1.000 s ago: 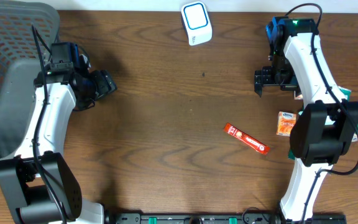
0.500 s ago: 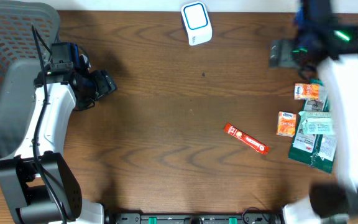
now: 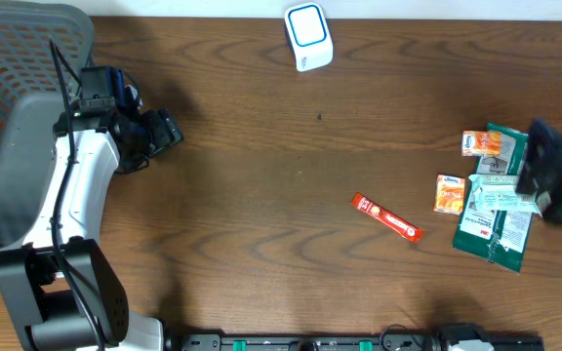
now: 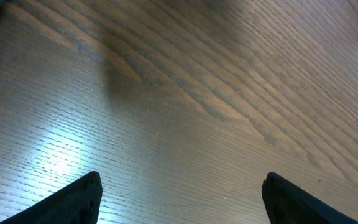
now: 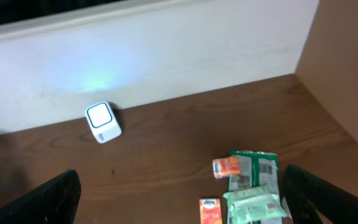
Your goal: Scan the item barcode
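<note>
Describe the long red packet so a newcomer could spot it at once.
On the wooden table, in the overhead view, look right of centre, just left of the cluster of green pouches and small orange packets. The red stick packet lies apart from them, slanting down to the right. It alone is long, thin and red.

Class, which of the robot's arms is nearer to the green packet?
Right. The right arm, a dark blur in the overhead view, is at the right edge of the green packet. The left arm is far away on the opposite side.
</note>
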You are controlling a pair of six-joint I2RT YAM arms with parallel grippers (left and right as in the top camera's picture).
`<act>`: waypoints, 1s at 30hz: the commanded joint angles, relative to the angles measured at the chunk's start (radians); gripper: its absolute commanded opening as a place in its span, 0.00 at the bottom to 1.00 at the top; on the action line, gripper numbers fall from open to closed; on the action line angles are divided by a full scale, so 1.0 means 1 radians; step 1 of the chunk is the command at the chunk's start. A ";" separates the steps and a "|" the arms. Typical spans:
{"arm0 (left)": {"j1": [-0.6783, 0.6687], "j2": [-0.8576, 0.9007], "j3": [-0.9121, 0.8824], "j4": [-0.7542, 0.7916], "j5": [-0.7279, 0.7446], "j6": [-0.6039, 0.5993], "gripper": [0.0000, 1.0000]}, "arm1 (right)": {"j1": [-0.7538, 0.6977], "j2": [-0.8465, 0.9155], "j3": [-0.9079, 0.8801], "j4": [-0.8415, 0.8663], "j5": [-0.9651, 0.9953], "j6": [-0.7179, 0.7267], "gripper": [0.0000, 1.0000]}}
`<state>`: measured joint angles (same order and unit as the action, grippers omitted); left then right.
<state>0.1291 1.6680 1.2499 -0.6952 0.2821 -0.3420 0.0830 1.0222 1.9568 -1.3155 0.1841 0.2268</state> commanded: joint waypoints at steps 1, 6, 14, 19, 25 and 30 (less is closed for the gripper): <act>0.014 -0.004 -0.002 0.000 -0.014 -0.006 0.83 | 0.004 -0.087 -0.020 -0.026 0.045 -0.015 0.99; 0.014 -0.004 -0.002 0.000 -0.014 -0.006 0.83 | 0.004 -0.258 -0.191 -0.014 0.047 -0.014 0.99; 0.014 -0.004 -0.002 0.000 -0.014 -0.006 0.83 | 0.003 -0.570 -0.687 0.216 0.046 -0.014 0.99; 0.014 -0.004 -0.002 0.000 -0.014 -0.006 0.83 | 0.003 -0.781 -1.023 0.496 0.042 -0.014 0.99; 0.014 -0.004 -0.002 0.000 -0.014 -0.006 0.83 | 0.002 -0.964 -1.349 0.888 -0.014 -0.015 0.99; 0.014 -0.004 -0.002 0.000 -0.014 -0.006 0.83 | 0.000 -1.016 -1.574 1.284 -0.020 -0.015 0.99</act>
<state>0.1295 1.6680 1.2499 -0.6952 0.2821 -0.3424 0.0826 0.0246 0.4793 -0.1375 0.1822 0.2188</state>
